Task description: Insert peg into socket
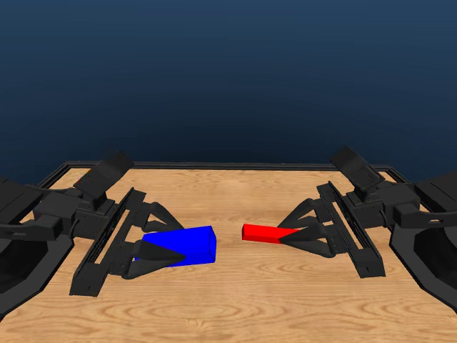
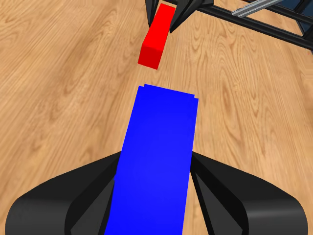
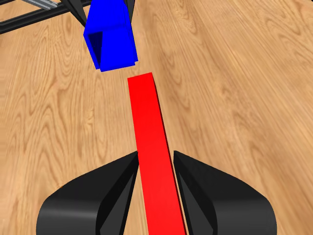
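Over the wooden worktop [image 1: 235, 300] with its pale grain, the two black arms meet near the middle, each carrying one piece. The left pincer [image 1: 168, 248] is clenched on the bright blue rectangular block, the socket [image 1: 187, 244], with one black jaw on each of its long sides; the left wrist view shows the block [image 2: 156, 166] running out between the jaws with its far end free. The right pincer [image 1: 285, 236] is clenched on the thin bright red rectangular bar, the peg [image 1: 260, 232], gripping it at its right end so that its free end points left toward the socket. In the right wrist view the peg [image 3: 154, 147] passes between that arm's jaws, which press against both of its sides, and beyond its tip the socket [image 3: 110, 41] shows a hollow end facing it. The peg's tip and the socket's open end are near each other but apart, with a strip of bare wood visible between them in all three views; the peg is not yet inside. In the left wrist view the peg [image 2: 155, 41] sits a little off the line of the socket's length, angled slightly. Both pieces lie in the middle of the worktop, the socket on the left and the peg on the right.
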Controlling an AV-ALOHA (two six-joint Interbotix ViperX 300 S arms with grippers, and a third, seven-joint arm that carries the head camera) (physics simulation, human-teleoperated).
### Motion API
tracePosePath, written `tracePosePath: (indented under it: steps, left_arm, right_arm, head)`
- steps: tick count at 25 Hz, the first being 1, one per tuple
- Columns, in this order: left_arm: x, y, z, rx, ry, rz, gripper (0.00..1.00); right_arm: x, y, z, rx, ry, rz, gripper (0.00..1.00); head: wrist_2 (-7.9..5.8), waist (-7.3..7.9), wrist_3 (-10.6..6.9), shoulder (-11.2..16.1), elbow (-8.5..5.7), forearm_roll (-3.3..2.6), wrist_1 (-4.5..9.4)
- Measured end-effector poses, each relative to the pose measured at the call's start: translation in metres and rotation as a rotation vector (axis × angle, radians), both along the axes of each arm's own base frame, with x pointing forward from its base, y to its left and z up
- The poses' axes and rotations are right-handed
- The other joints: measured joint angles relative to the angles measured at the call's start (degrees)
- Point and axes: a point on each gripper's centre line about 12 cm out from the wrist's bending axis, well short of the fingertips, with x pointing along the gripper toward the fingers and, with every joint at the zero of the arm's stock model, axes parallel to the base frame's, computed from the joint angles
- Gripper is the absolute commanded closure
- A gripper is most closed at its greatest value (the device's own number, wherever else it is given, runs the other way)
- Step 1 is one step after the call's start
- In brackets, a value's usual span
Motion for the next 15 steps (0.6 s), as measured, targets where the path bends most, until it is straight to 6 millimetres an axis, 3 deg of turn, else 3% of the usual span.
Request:
tracePosePath:
  steps: [6,15]
  left_arm:
    - [0.005,-0.016,0.014,0.018,-0.017,-0.062,1.0]
    - [0.012,-0.023,0.019,0.031,-0.001,-0.089,1.0]
  right_arm:
    - [0.017,0.018,0.019,0.004,0.056,0.07,1.0]
    - [0.033,0.041,0.042,-0.009,0.101,0.146,1.0]
  head:
    - [0.46,0.4,0.51,0.0,0.34,0.18,0.19]
    - [0.67,0.91,0.75,-0.1,0.83,0.31,1.05]
